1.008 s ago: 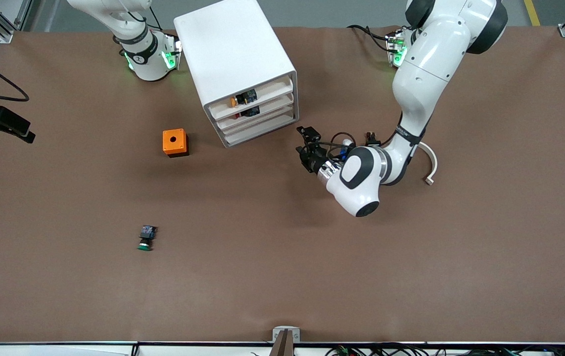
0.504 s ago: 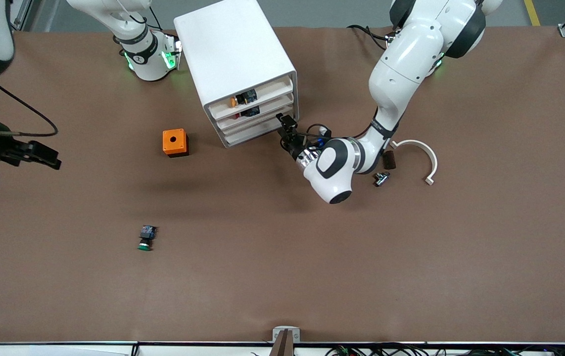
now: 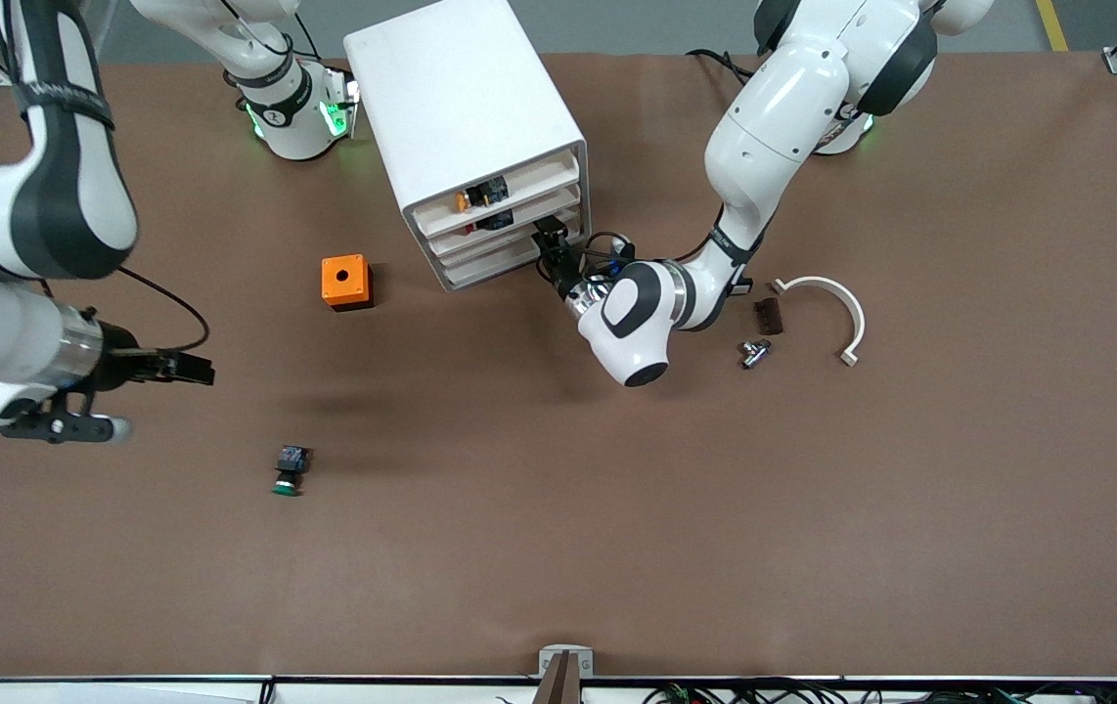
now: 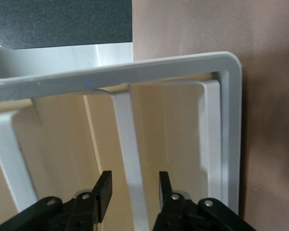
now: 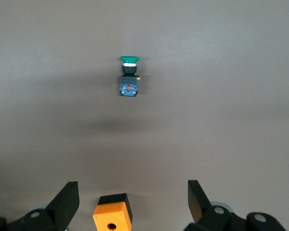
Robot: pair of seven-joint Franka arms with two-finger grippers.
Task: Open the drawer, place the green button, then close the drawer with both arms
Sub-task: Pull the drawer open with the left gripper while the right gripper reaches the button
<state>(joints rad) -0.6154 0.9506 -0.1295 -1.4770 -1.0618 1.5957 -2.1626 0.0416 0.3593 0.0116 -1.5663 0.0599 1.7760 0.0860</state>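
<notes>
The left gripper [image 3: 549, 238], fingers narrowed astride the wide white plastic drawer [image 3: 505, 247]'s front rib, sets up to pull, while the right gripper [image 3: 195, 370] hovers wide-open near the green-capped button [image 3: 289, 469], lying nearer the camera.

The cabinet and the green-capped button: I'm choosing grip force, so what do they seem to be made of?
The cabinet looks like smooth white moulded plastic: rounded corners, even soft sheen. The button seems hard plastic, with a glossy green cap, a bright, possibly metal ring beneath it and a dark body with a blue end; too small to be sure.
</notes>
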